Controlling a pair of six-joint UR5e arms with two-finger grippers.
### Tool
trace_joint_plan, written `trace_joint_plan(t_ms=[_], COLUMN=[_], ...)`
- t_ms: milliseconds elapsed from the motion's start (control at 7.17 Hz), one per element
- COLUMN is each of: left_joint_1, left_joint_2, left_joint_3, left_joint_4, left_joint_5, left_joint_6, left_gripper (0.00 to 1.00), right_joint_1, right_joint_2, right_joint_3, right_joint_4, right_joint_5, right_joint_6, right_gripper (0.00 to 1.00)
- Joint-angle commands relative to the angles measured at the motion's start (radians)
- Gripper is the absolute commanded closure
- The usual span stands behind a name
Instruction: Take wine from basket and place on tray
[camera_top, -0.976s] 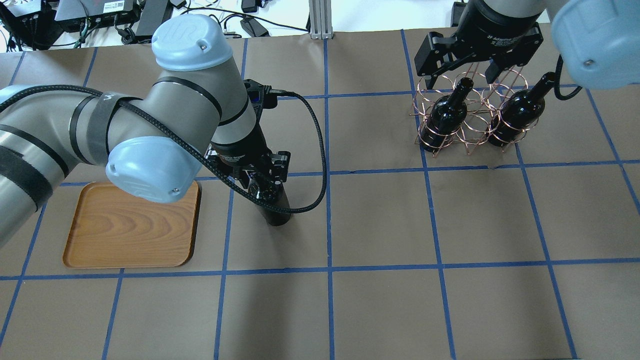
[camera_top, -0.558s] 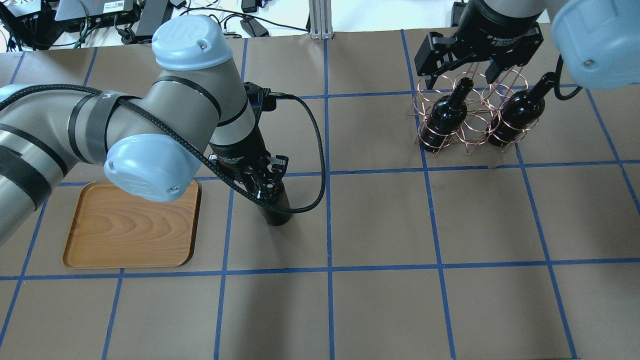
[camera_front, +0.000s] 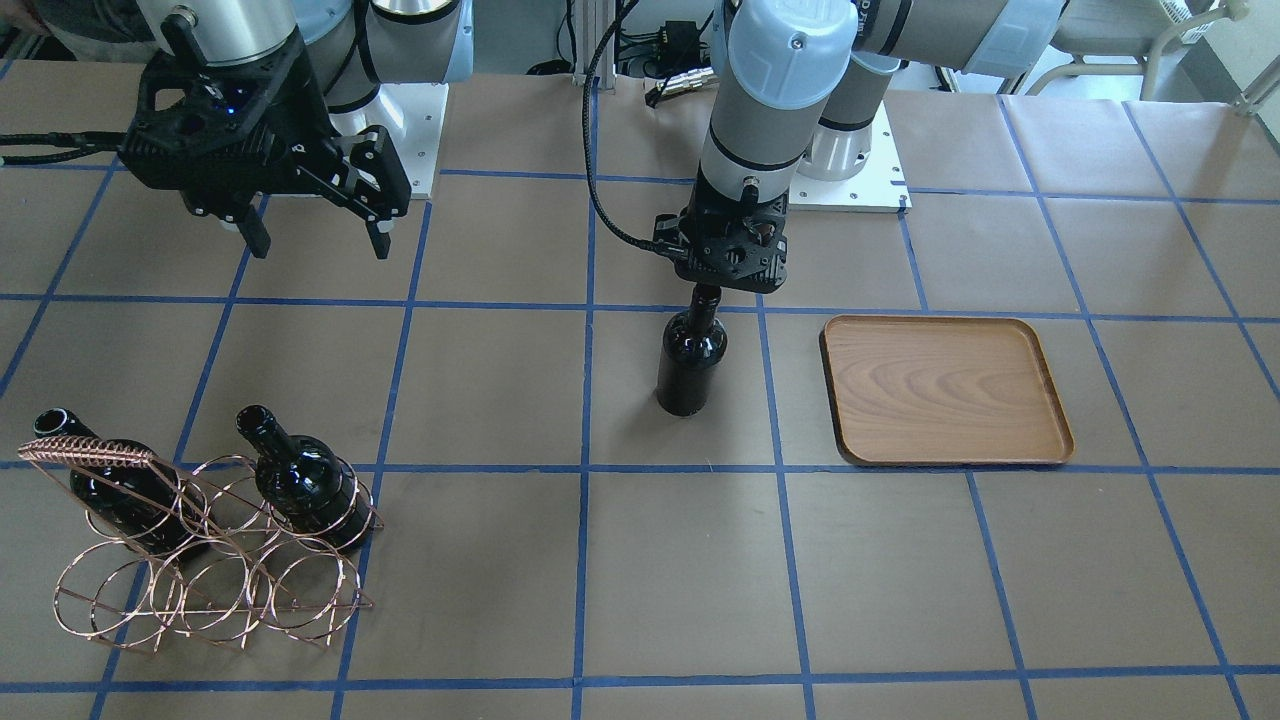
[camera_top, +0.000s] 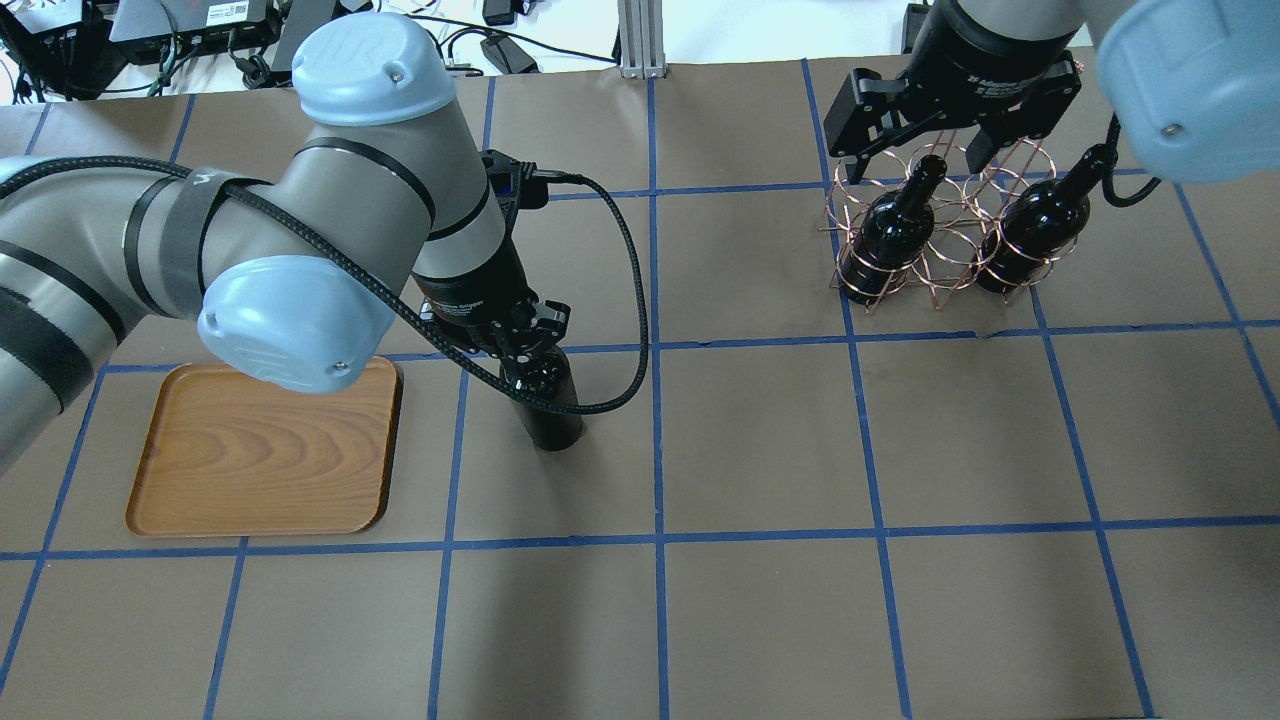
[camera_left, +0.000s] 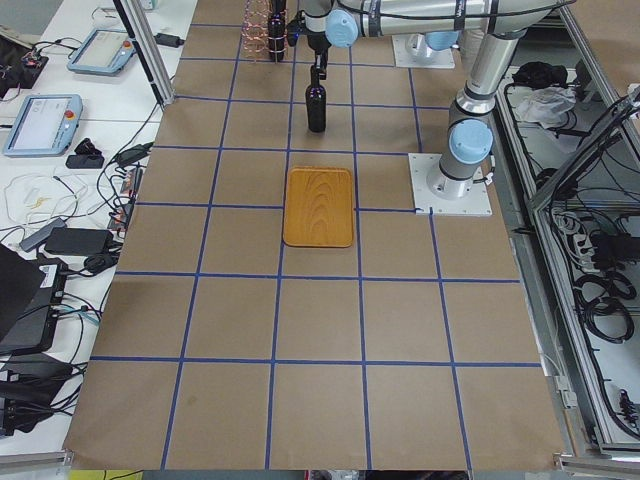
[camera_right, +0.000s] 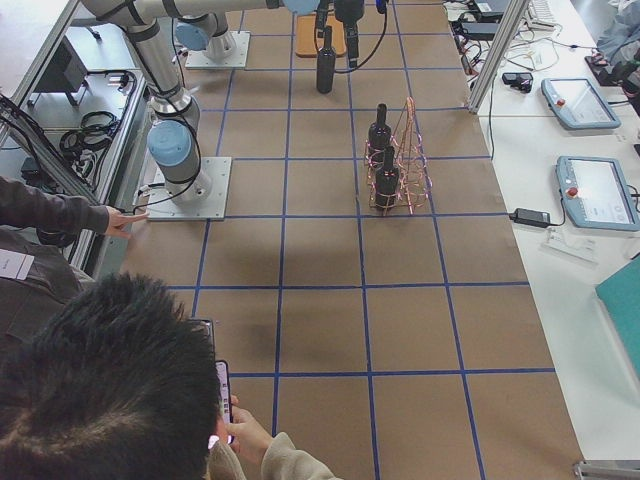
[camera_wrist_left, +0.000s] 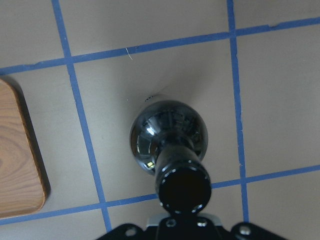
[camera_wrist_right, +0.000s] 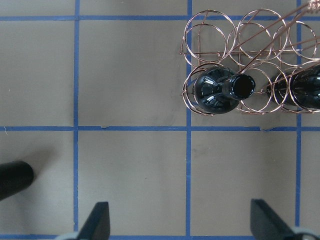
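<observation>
One wine (camera_front: 690, 365) stands upright on the table (camera_front: 600, 600) between basket (camera_front: 200, 590) and tray (camera_front: 940, 390), the left hand (camera_front: 715, 285) shut beside its neck. Two more sit racked; right hand (camera_front: 320, 245) wide, tray bare.

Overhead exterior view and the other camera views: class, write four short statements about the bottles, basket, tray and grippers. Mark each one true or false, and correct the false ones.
1. The basket holds two bottles. True.
2. The third bottle lies on the tray. False: it stands upright on the table, beside the tray.
3. The left gripper is closed beside the third bottle's neck. True.
4. The right gripper has its fingers shut on a bottle. False: the fingers are wide apart and hold nothing, above the table near the basket.
</observation>
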Motion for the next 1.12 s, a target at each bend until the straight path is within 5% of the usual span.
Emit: trace_joint_plan(t_ms=[0, 139, 418, 558, 976], left_joint_1=[0.001, 0.001, 0.0, 0.001, 0.011], left_joint_2=[0.004, 0.01, 0.027, 0.042, 0.056], left_joint_3=[0.003, 0.002, 0.009, 0.02, 0.112], left_joint_4=[-0.015, -0.024, -0.041, -0.052, -0.083], left_joint_5=[0.008, 0.009, 0.008, 0.008, 0.021], left_joint_6=[-0.016, -0.017, -0.017, -0.017, 0.002], left_gripper=[0.19, 0.0, 0.0, 0.0, 0.0], right_joint_1=[0.126, 0.103, 0.005, 0.004, -0.005], right_joint_2=[0.024, 0.045, 0.164, 0.176, -0.012], right_joint_3=[0.006, -0.015, -0.238, -0.256, 0.014], right_joint_4=[-0.008, -0.038, 0.076, 0.099, 0.051], right_joint_5=[0.001, -0.028, -0.013, -0.009, -0.026], right_joint_6=[0.173, 0.116, 0.068, 0.053, -0.03], right_gripper=[0.0, 0.0, 0.0, 0.0, 0.0])
